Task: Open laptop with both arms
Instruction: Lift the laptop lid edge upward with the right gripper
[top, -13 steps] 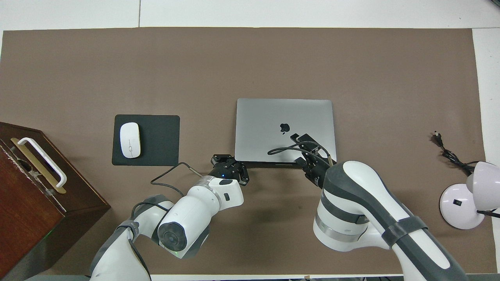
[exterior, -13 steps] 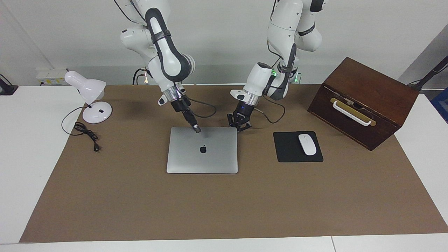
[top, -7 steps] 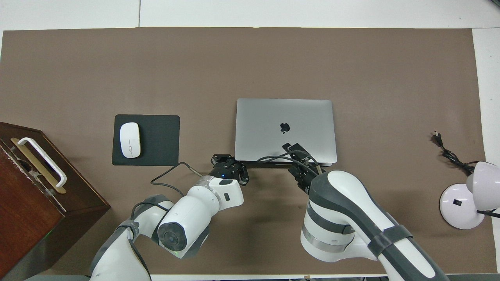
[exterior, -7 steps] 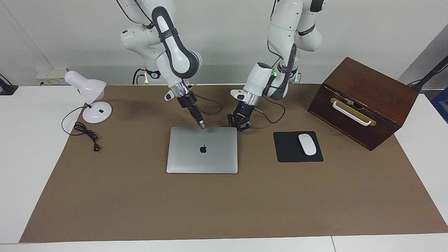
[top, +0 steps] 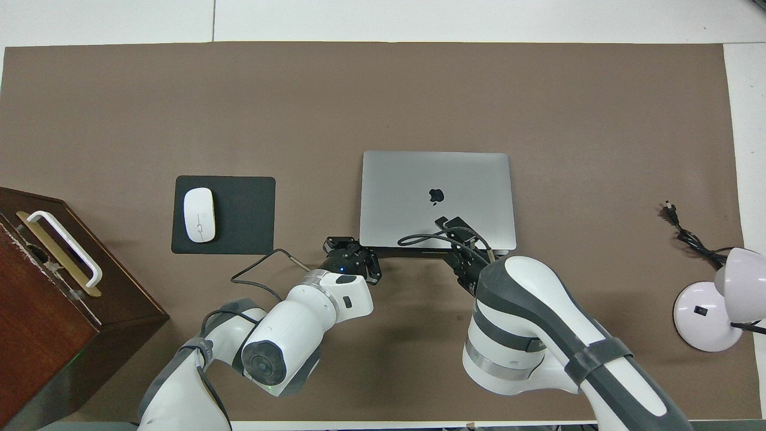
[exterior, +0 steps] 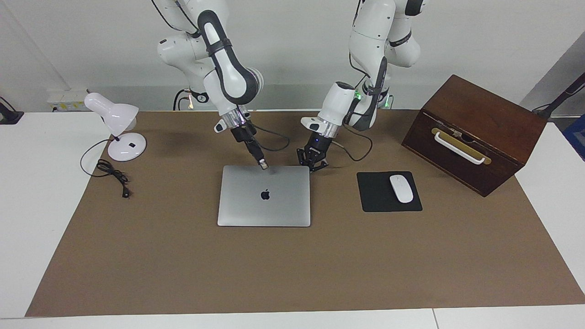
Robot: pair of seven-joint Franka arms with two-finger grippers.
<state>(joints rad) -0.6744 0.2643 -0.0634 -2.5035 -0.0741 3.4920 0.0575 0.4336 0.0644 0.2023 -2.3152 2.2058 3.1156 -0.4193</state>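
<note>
Right now the laptop [exterior: 264, 196] is lying flat and closed on the brown mat [exterior: 292, 269] in the middle of the table, its logo facing up, beside the black mouse pad [exterior: 389, 191] with the white mouse [exterior: 401, 188] on it. The right gripper [exterior: 263, 165] is reaching down at a slant and its tip is sitting at the lid's edge nearest the robots, roughly midway along that edge; whether its claw is apart or together cannot be told from either view. The left gripper [exterior: 312, 165] is resting low at the laptop's corner nearest the robots, toward the left arm's end, with its claw drawn together on nothing. Judging from this, the lid is not yet lifted and the arms are just settling into position. The main risk is probably the thin lid edge: a fingertip riding over the top instead of catching under the lip would be slipping off and scraping the lid. If the left gripper is not pinning the base, the whole laptop could be sliding away from the robots or rising with the lid. Pushing down too hard at the edge could be pressing the lid shut rather than prying it. The desk lamp [exterior: 118, 125] and wooden box [exterior: 475, 132] are standing well apart, out of harm's way.
</note>
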